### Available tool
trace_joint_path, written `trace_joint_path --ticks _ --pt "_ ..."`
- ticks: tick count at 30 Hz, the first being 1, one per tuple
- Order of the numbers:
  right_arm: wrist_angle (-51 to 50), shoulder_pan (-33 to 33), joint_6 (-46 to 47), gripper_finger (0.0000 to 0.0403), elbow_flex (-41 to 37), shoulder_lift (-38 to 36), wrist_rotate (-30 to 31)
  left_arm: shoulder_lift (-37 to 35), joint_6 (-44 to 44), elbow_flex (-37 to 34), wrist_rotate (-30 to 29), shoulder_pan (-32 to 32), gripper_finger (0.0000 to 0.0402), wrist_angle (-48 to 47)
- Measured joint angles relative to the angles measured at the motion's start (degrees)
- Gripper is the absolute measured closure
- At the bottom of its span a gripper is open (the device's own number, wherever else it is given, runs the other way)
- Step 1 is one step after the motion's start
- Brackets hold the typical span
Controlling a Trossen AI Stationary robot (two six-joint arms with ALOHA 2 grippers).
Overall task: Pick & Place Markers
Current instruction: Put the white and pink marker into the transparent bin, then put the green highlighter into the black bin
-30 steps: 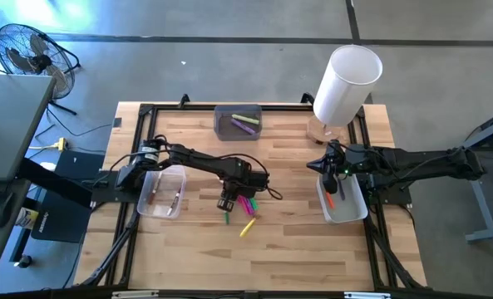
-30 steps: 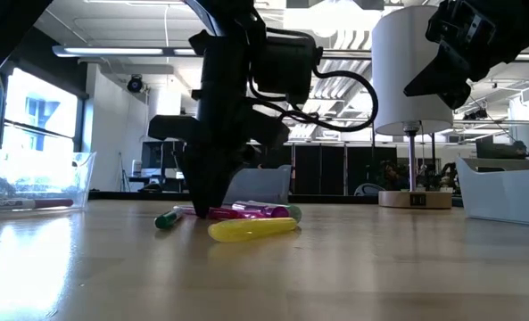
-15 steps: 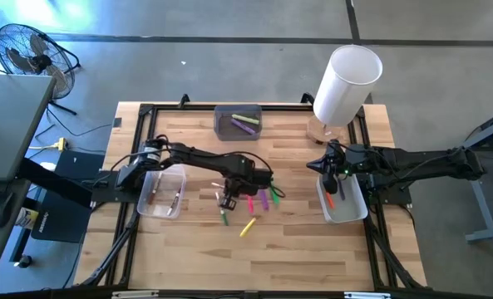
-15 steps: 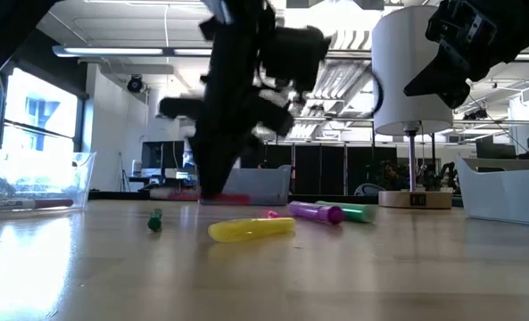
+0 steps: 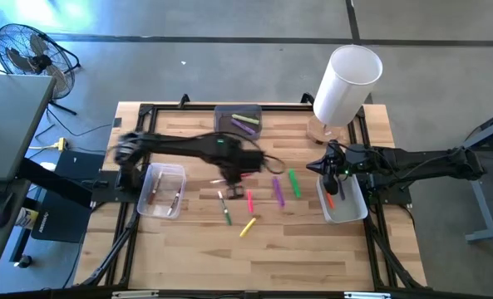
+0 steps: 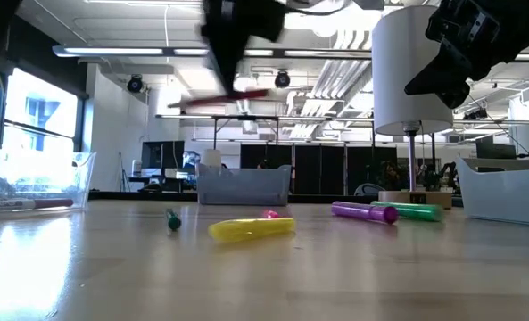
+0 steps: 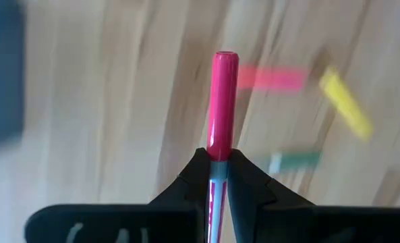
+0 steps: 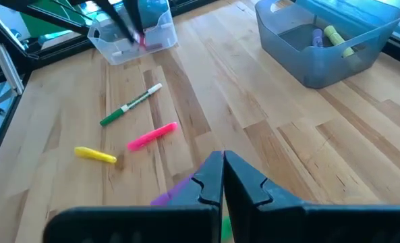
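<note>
On the wooden table [image 5: 188, 241], green [image 5: 226, 212], pink [image 5: 249, 200], yellow [image 5: 247, 227], purple [image 5: 277, 191] and bright green [image 5: 293, 183] markers lie loose near the middle. The left gripper [image 7: 218, 164], above them, pinches a red marker [image 7: 221, 104]. The right gripper [image 8: 222, 177], fingers pressed together, hangs over the white bin [image 5: 358, 208].

Motion blurs the left end effector [image 5: 232, 170] and its red marker [image 7: 221, 108].

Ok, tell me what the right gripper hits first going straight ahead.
Probably the bare table top well past the shut jaws of the right gripper, though its height above the table is unclear.
</note>
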Motion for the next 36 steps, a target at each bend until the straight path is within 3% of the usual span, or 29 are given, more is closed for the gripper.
trace_joint_path --ticks 3,6,8,10,13,15,18,20,22,25,36 --pt "0.33 0.0 -0.03 0.0401 0.0 -0.02 0.09 -8.5 -6.2 -9.27 -1.28 -0.24 0.0379 5.47" --pt "0.83 0.0 0.1 0.0401 0.0 0.02 0.14 -18.77 -16.13 -21.13 -1.68 -0.32 0.0379 7.06" --pt "0.85 -0.02 0.11 0.0402 0.0 0.07 0.13 -24.77 -23.99 -27.51 -2.69 -0.95 0.0379 13.14" --pt "1.51 -0.02 0.14 0.0401 0.0 0.15 0.23 -30.81 -32.17 -34.08 -4.55 -1.8 0.0379 9.83" --pt "1.95 -0.01 0.15 0.0402 -0.02 0.37 0.33 -37.01 -45.27 -40.67 -6.03 -2.37 0.0379 12.89" --pt "3.29 -0.02 0.16 0.0402 0.0 0.66 0.86 -40.44 -52.2 -44.93 -5.76 -2.22 0.0379 7.15" --pt "4.35 -0.02 0.64 0.0401 -0.04 1.61 1.74 -43.74 -58.87 -49.39 -3.11 -2.17 0.0379 8.64" --pt "5.01 -0.04 1.74 0.0402 -0.02 1.75 2.19 -44.66 -61.03 -52.61 0.12 -2.79 0.0379 4.31" --pt "5.8 -0.02 2.39 0.0402 -0.02 2.33 2.42 -45.13 -62.78 -54.46 1.28 -3.53 0.0379 7.67" --pt "5.92 -0.01 4.01 0.0401 -0.02 2.82 3.23 -45.73 -63.23 -57.94 2.7 -4.49 0.0379 4.36" --pt "7.1 -0.03 9.22 0.0402 0.0 3.92 6.85 -45.57 -58.81 -60.55 1.72 -4.72 0.032 5.51"
